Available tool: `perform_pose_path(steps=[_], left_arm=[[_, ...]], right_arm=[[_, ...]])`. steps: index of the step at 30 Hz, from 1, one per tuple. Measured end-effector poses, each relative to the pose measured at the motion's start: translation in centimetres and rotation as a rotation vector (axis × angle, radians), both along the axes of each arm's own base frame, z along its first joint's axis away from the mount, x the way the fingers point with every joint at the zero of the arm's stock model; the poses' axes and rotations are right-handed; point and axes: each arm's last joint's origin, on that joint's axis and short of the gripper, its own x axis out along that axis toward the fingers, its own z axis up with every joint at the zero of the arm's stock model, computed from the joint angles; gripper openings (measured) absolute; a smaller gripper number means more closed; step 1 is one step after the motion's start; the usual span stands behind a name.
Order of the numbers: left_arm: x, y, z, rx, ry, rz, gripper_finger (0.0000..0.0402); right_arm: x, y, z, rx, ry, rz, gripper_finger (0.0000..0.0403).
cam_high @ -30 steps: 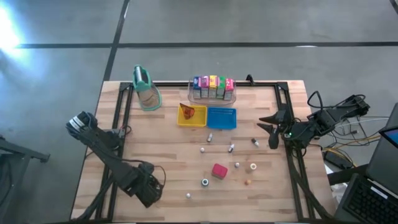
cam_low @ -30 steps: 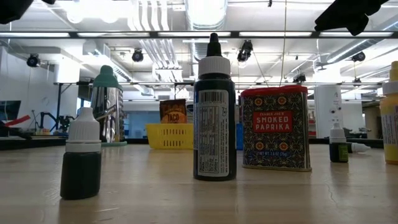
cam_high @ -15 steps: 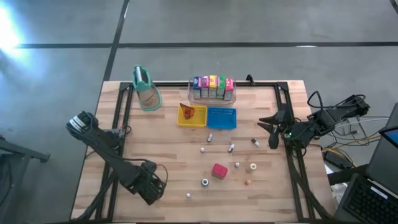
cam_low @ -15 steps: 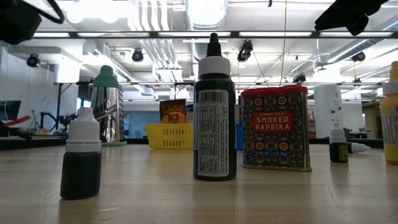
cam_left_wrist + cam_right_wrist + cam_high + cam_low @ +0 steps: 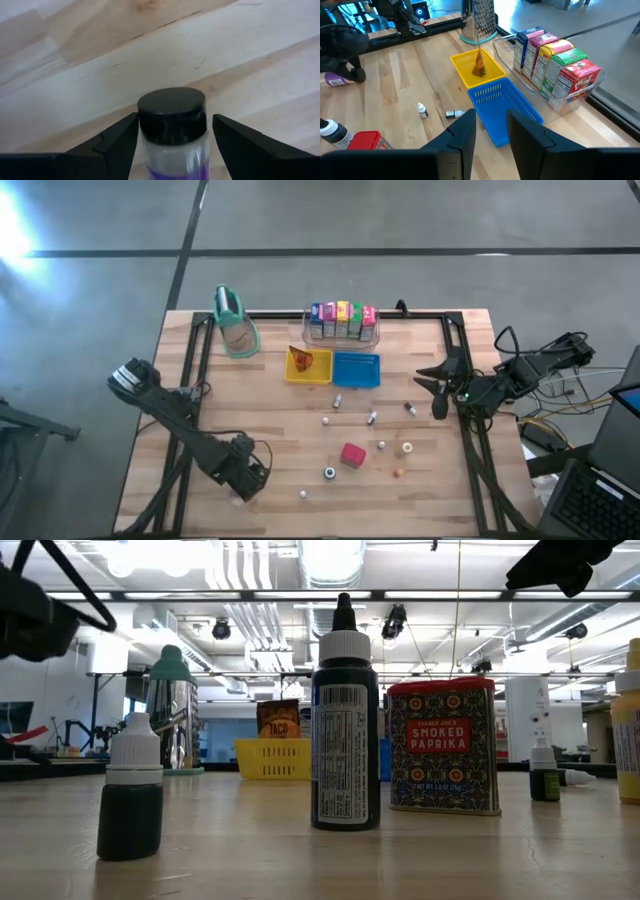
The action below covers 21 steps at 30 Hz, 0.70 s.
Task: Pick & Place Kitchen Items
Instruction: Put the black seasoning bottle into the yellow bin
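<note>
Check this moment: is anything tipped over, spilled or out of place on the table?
One small bottle lies on its side near the blue basket, while the small bottle beside it stands upright. The left tool is lowering over a black-capped bottle lying along the table. Nothing looks spilled.

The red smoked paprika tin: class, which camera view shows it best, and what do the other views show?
The low view: the red smoked paprika tin stands upright with its label readable. The high view shows only a small red block from above. The right wrist view catches one corner. The left wrist view does not show it.
</note>
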Motion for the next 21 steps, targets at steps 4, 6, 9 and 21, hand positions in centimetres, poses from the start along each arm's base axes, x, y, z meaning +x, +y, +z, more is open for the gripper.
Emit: perform_pose_path(steps=[4,6,9,21], left_arm=[[0.1,0.0,-1.0,-0.039,-0.042,0.0,0.0259],[0.0,0.0,-1.5,-0.051,-0.054,-0.004,0.0259],[-0.2,0.2,-2.2,-0.058,-0.056,-0.003,0.0259],[-0.4,0.5,-2.6,-0.052,-0.05,-0.028,0.0241]], right_arm=[[0.0,0.0,0.0,0.0,0.0,0.0,0.012],[0.0,0.0,0.0,0.0,0.0,0.0,0.0125],[0.0,0.0,0.0,0.0,0.0,0.0,0.0131],[0.0,0.0,0.0,0.0,0.0,0.0,0.0144]])
